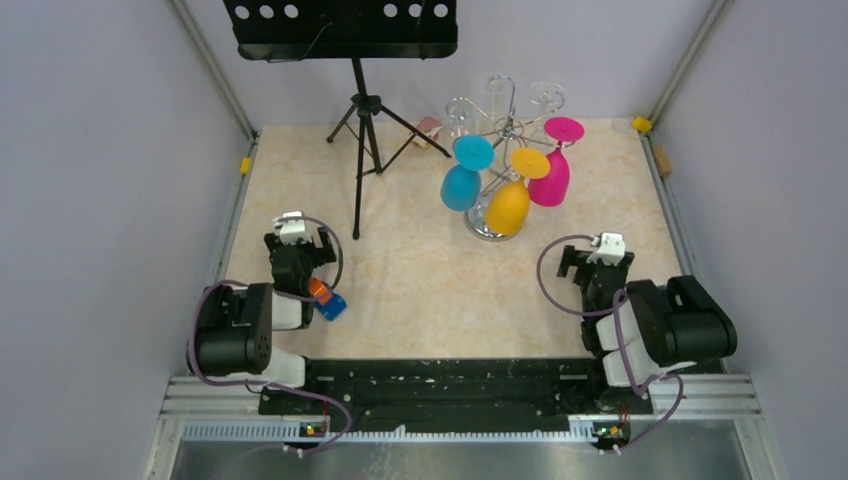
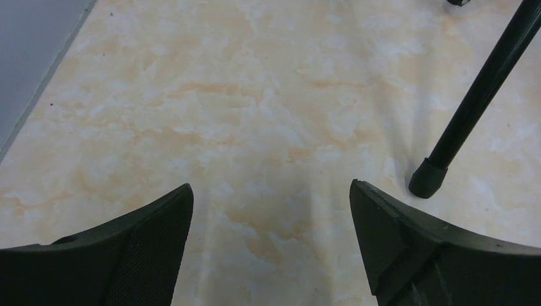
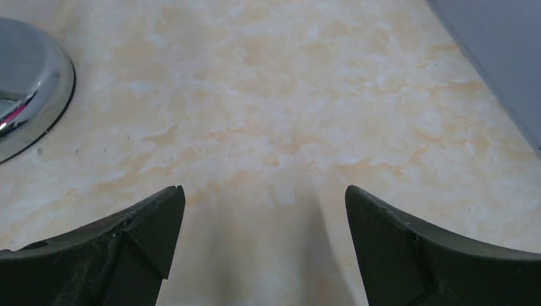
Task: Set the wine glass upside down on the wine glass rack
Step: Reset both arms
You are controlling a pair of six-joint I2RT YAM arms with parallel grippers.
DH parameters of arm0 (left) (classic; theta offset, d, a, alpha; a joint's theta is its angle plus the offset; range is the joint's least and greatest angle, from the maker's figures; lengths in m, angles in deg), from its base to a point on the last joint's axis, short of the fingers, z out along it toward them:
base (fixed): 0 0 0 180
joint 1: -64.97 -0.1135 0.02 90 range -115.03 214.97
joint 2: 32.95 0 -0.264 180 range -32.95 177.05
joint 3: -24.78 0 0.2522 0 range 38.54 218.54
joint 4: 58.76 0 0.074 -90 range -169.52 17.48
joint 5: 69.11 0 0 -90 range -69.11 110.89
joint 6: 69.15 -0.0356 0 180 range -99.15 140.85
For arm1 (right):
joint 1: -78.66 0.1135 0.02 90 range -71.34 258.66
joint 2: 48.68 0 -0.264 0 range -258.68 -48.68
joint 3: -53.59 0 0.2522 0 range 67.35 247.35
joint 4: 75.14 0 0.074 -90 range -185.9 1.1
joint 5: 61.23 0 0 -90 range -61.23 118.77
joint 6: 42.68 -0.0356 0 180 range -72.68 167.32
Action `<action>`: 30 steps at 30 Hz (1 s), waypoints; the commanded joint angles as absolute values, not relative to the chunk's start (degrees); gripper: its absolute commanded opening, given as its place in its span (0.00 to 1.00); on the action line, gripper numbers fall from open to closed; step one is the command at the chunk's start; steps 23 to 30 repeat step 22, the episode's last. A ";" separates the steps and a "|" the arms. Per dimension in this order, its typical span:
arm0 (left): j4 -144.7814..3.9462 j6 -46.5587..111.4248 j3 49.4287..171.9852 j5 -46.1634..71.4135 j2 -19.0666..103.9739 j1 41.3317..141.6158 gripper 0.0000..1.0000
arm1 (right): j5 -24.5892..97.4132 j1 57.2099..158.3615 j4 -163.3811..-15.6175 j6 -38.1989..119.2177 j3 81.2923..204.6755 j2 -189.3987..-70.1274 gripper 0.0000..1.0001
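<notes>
Right wrist view crops the wine glass rack (image 3: 25, 89) to its base

No txt, labels, brands or nos. could be read in any view. A small pale object (image 1: 430, 127) just left of the wine glass rack (image 1: 482, 234), at the back of the table, was too small and blurred to tell whether it carried any print.

A robot test cell: plain grey walls (image 1: 90, 150) and aluminium framing (image 1: 215, 70) enclose a marble-patterned table (image 1: 420, 290)
</notes>
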State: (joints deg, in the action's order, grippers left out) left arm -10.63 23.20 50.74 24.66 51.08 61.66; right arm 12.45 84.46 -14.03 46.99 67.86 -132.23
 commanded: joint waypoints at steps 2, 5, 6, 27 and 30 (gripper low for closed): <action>-18.43 23.46 58.19 23.87 50.03 61.37 0.95 | 7.05 83.74 -5.98 44.72 69.63 -130.57 0.99; -11.35 23.27 55.97 24.47 51.45 61.37 0.96 | 6.97 83.63 -9.69 44.74 73.65 -132.49 0.99; -10.21 23.23 55.72 24.52 51.81 61.37 0.97 | 6.44 83.62 -14.58 44.14 75.73 -131.95 0.99; -11.80 23.05 56.08 24.21 51.43 61.37 0.99 | 6.18 83.63 -16.75 44.34 76.93 -132.44 0.99; -11.80 23.05 56.08 24.21 51.43 61.37 0.99 | 6.18 83.63 -16.75 44.34 76.93 -132.44 0.99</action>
